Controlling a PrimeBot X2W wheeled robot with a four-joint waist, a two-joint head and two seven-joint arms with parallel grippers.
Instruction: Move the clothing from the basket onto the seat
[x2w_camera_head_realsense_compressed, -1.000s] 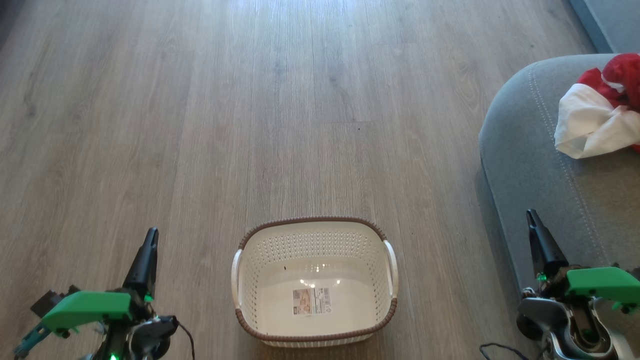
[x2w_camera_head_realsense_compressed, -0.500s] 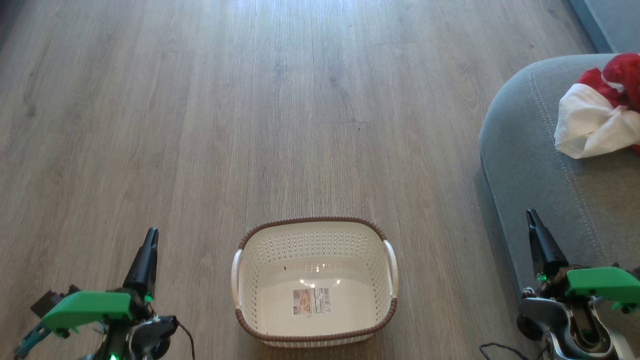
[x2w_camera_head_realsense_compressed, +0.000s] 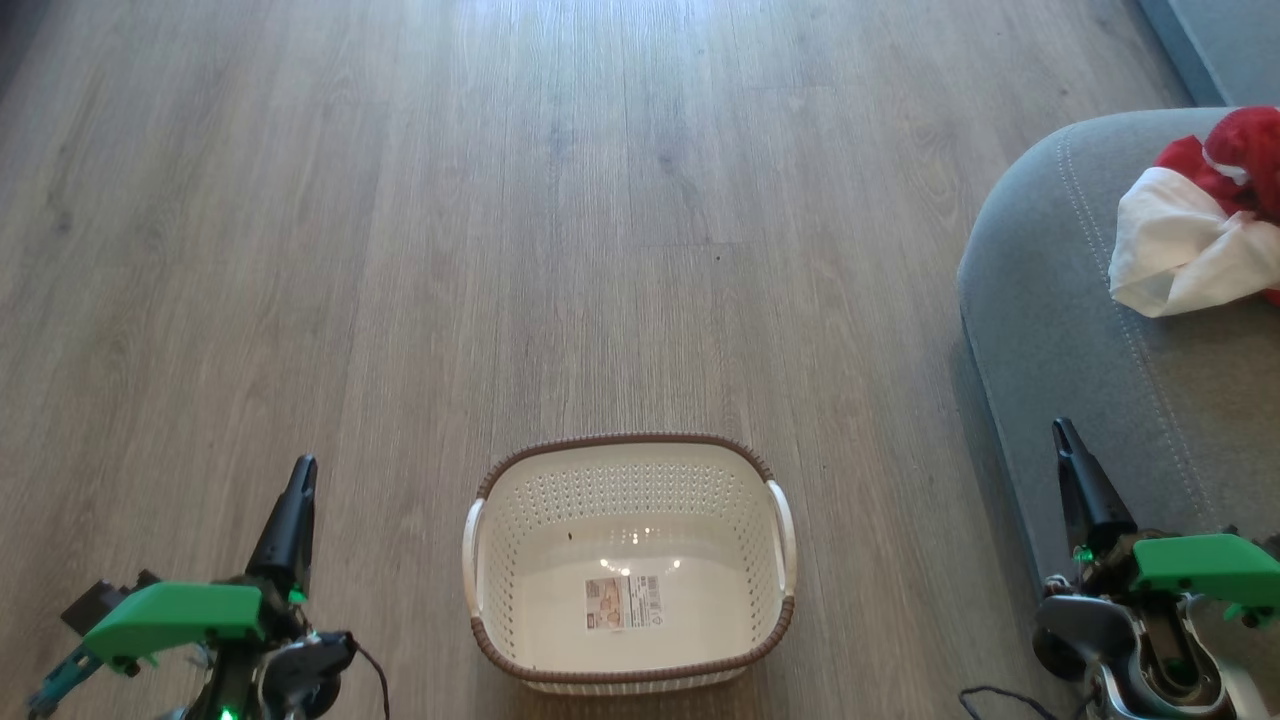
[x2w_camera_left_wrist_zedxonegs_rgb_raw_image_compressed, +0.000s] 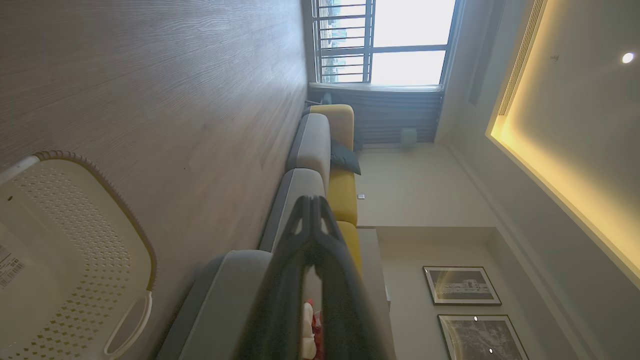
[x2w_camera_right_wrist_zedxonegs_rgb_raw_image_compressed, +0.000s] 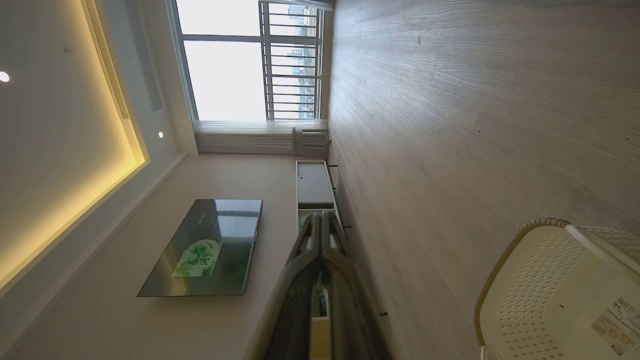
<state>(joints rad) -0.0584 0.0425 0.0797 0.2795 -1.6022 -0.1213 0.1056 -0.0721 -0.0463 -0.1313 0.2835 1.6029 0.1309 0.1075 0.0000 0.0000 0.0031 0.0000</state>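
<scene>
The cream basket (x2w_camera_head_realsense_compressed: 775, 545) with a brown rim stands on the wood floor at the bottom centre, holding nothing but its label; it also shows in the left wrist view (x2w_camera_left_wrist_zedxonegs_rgb_raw_image_compressed: 75, 240) and the right wrist view (x2w_camera_right_wrist_zedxonegs_rgb_raw_image_compressed: 545, 280). The clothing (x2w_camera_head_realsense_compressed: 1195, 225), red pieces and a white one, lies bunched on the grey seat (x2w_camera_head_realsense_compressed: 1060, 330) at the right. My left gripper (x2w_camera_head_realsense_compressed: 303, 470) is shut and holds nothing, left of the basket. Over the seat's front edge, my right gripper (x2w_camera_head_realsense_compressed: 1060, 430) is shut too, with nothing in it.
Wood floor (x2w_camera_head_realsense_compressed: 500, 250) stretches ahead. The left wrist view shows a grey and yellow sofa (x2w_camera_left_wrist_zedxonegs_rgb_raw_image_compressed: 320, 150) along the wall, a window and framed pictures. A television (x2w_camera_right_wrist_zedxonegs_rgb_raw_image_compressed: 205, 247) and a low cabinet (x2w_camera_right_wrist_zedxonegs_rgb_raw_image_compressed: 312, 185) show in the right wrist view.
</scene>
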